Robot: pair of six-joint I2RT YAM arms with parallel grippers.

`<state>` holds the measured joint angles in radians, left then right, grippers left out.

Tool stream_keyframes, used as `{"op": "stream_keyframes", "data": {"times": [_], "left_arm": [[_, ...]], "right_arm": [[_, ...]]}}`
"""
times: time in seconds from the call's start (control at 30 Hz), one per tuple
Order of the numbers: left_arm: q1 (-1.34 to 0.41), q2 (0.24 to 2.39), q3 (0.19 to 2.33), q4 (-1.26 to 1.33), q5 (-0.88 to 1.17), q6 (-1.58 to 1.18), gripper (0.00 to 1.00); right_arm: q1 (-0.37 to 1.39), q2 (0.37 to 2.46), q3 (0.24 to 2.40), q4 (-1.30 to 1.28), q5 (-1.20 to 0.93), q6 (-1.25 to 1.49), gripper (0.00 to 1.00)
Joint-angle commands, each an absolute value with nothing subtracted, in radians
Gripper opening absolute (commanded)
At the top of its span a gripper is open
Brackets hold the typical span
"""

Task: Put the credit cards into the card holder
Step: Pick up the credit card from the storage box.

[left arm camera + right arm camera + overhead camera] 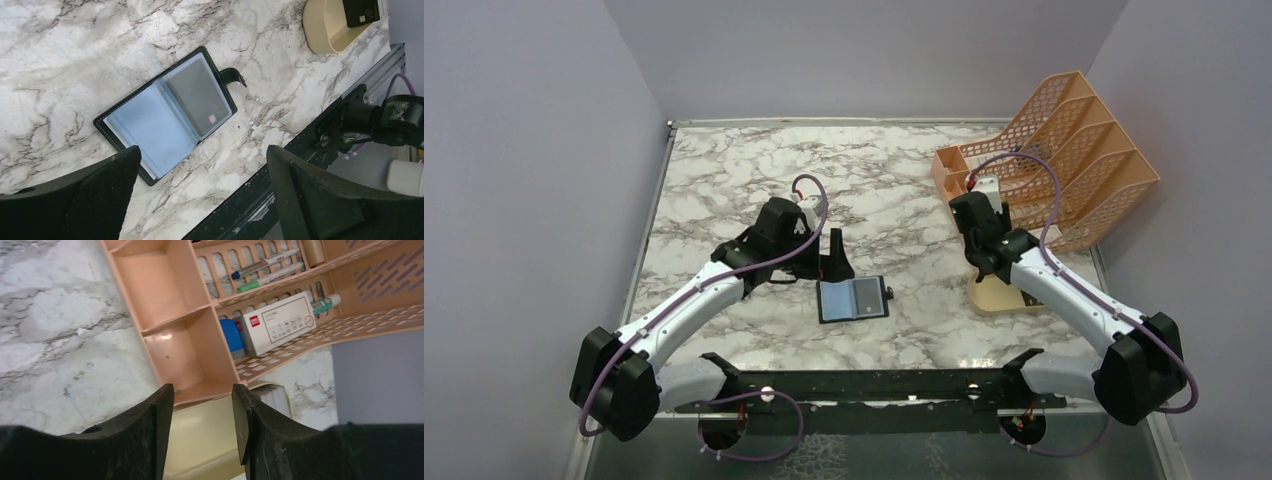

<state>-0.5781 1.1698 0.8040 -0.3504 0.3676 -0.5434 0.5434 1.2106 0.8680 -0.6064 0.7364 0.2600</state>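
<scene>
Black card holder (853, 298) open flat; grey credit card (200, 97) in one sleeve.

White links (692, 298), black joints (619, 385), looping purple cables (812, 195) on both arms (1069, 292).

Soft, even overhead light is filling the enclosure, so the marble bench (724, 180) is showing bright with only faint shadows under the arms. A pale sheen is glaring off the card holder (165, 112) sleeves. The left end effector (202, 155) and right end effector (202, 395) are looming dark and slightly blurred, while the orange file rack (165, 315) is reading sharp.
</scene>
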Motion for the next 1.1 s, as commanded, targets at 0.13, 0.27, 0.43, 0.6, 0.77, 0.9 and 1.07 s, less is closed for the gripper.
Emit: {"op": "stream_keyframes", "data": {"times": [0.13, 0.27, 0.43, 0.6, 0.77, 0.9, 1.07], "left_arm": [[-0.580, 1.082, 0.865, -0.491, 0.244, -0.349, 0.99], [-0.580, 1.033, 0.832, -0.477, 0.218, -0.351, 0.99], [-0.593, 1.024, 0.833, -0.478, 0.197, -0.343, 0.99], [-0.619, 1.023, 0.833, -0.485, 0.181, -0.339, 0.99], [-0.628, 1.028, 0.833, -0.487, 0.178, -0.339, 0.99], [-0.631, 1.029, 0.833, -0.486, 0.178, -0.339, 0.99], [-0.637, 1.028, 0.834, -0.487, 0.172, -0.338, 0.99]], "right_arm": [[0.418, 1.264, 0.874, -0.458, 0.769, -0.016, 0.48], [0.376, 1.285, 0.849, -0.387, 0.777, -0.182, 0.48], [0.366, 1.328, 0.809, -0.390, 0.813, -0.288, 0.48], [0.364, 1.306, 0.756, -0.463, 0.739, -0.298, 0.48], [0.365, 1.264, 0.733, -0.510, 0.730, -0.301, 0.48], [0.364, 1.256, 0.698, -0.502, 0.721, -0.315, 0.48], [0.365, 1.203, 0.695, -0.499, 0.710, -0.316, 0.48]]}}
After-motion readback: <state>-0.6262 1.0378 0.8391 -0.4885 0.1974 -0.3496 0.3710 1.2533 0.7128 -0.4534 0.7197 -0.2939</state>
